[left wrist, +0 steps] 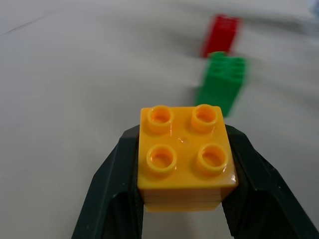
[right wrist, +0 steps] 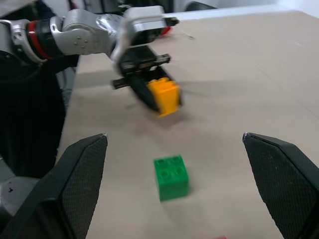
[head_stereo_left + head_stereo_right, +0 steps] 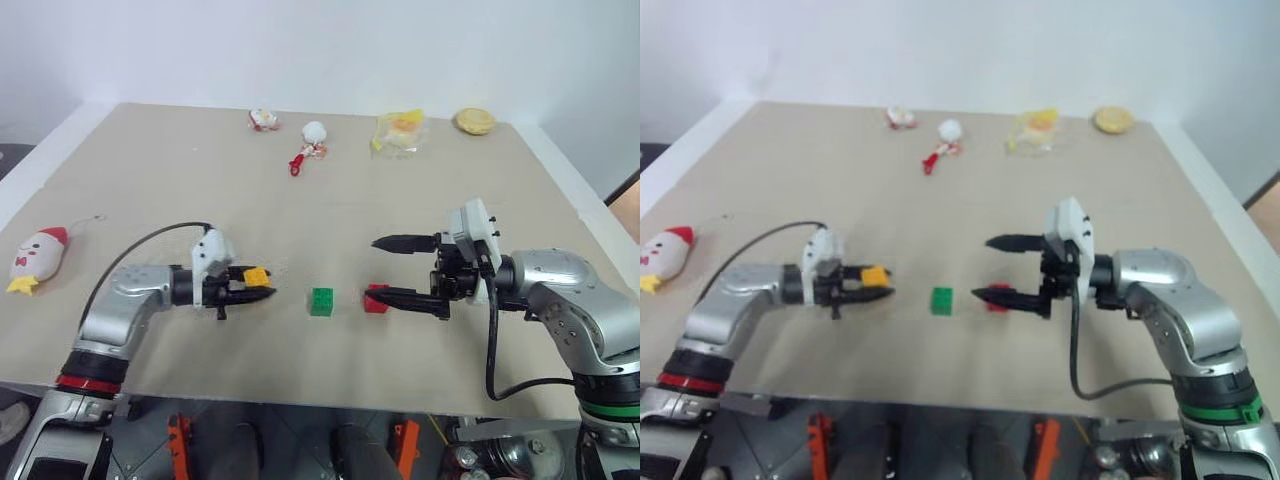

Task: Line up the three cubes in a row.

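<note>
Yellow cube [image 1: 185,158] sits studs-up right between the left gripper's [image 3: 250,285] jaws, pinched on both sides, at lower left of the head view and just above the worktop [image 3: 200,180]. Past it, in the wrist view, the green cube [image 1: 223,82] and then the red cube [image 1: 221,35] stand one behind the other.

Over on the head view, green [image 3: 321,301] rests on the worktop at lower centre, well clear of the yellow one. Red [image 3: 375,299] lies just right of green, a small gap between them, and the lower finger of the right gripper [image 3: 390,268] reaches across right at it; whether it touches, I can't tell. Those right jaws are spread wide and hold nothing, one finger above, one below, pointing toward the left gripper.

Far edge of the worktop: a few small trinkets [image 3: 310,140] and a clear packet [image 3: 399,131] with something yellow inside. A plush toy [image 3: 38,257] lies at the left edge.
</note>
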### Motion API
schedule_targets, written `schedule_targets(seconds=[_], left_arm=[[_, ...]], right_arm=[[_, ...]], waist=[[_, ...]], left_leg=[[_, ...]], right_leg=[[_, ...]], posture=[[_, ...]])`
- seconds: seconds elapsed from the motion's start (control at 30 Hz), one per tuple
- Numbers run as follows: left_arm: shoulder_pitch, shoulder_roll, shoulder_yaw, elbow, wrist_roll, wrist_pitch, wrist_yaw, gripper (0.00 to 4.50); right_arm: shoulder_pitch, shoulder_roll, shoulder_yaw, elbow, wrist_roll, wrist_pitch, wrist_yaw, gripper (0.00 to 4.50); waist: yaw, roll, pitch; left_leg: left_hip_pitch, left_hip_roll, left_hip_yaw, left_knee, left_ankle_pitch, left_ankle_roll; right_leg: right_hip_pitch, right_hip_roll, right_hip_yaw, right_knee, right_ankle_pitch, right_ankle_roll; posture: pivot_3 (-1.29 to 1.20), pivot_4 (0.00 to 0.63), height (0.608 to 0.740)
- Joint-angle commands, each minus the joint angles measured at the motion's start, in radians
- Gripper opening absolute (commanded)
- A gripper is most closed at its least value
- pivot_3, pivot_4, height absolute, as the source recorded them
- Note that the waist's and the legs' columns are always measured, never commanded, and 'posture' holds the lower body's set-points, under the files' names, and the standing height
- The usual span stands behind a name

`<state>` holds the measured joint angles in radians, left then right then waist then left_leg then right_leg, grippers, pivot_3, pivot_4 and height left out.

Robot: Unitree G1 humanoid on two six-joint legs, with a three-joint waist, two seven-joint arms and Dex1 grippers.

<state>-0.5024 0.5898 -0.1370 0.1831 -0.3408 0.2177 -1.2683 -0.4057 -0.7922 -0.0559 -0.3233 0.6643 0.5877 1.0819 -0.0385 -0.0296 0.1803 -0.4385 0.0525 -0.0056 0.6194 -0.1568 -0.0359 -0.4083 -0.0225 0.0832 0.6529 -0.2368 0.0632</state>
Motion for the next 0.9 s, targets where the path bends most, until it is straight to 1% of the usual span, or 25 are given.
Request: schedule_targets(seconds=[0.03,0.17,0.33,0.5,0.9], left_arm=[[-0.082,-0.020,-0.039,0.110,0.041,-0.098,-0.087,1.38],[-0.171,-0.050,-0.061,0.240,0.069,-0.171,-0.157,1.38],[-0.220,-0.056,-0.060,0.352,0.092,-0.233,-0.229,1.38],[-0.224,-0.053,-0.064,0.404,0.104,-0.242,-0.303,1.38],[-0.256,-0.079,-0.065,0.490,0.151,-0.299,-0.342,1.38]], right_arm=[[0.009,-0.014,-0.053,-0.062,0.024,0.004,-0.021,4.50],[0.046,-0.015,-0.078,-0.108,0.037,0.019,-0.058,4.50],[0.094,-0.019,-0.118,-0.159,0.057,0.036,-0.101,4.50],[0.109,-0.022,-0.127,-0.173,0.065,0.040,-0.113,4.50],[0.081,-0.016,-0.113,-0.155,0.056,0.033,-0.116,4.50]], waist=[[-0.002,0.000,0.000],[-0.003,0.000,0.000],[-0.005,0.000,0.000],[-0.006,0.000,0.000],[-0.006,0.000,0.000]], left_leg=[[0.000,0.000,0.000,0.000,0.000,0.000],[-0.001,0.000,0.000,0.000,0.000,0.000],[-0.002,-0.001,0.000,0.000,0.000,0.000],[-0.002,-0.001,-0.001,0.000,0.000,0.001],[-0.002,-0.001,-0.001,0.001,0.000,0.001]], right_leg=[[0.000,0.000,0.000,0.000,0.000,0.000],[0.000,0.000,0.000,0.000,0.000,0.001],[0.000,0.000,0.001,0.000,-0.001,0.003],[0.000,0.000,0.000,0.000,-0.002,0.002],[0.000,0.000,0.000,0.000,-0.002,0.002]], posture=[[0.00,0.150,0.738],[0.00,0.150,0.738],[0.00,0.150,0.738],[0.00,0.150,0.738],[0.00,0.150,0.738]])
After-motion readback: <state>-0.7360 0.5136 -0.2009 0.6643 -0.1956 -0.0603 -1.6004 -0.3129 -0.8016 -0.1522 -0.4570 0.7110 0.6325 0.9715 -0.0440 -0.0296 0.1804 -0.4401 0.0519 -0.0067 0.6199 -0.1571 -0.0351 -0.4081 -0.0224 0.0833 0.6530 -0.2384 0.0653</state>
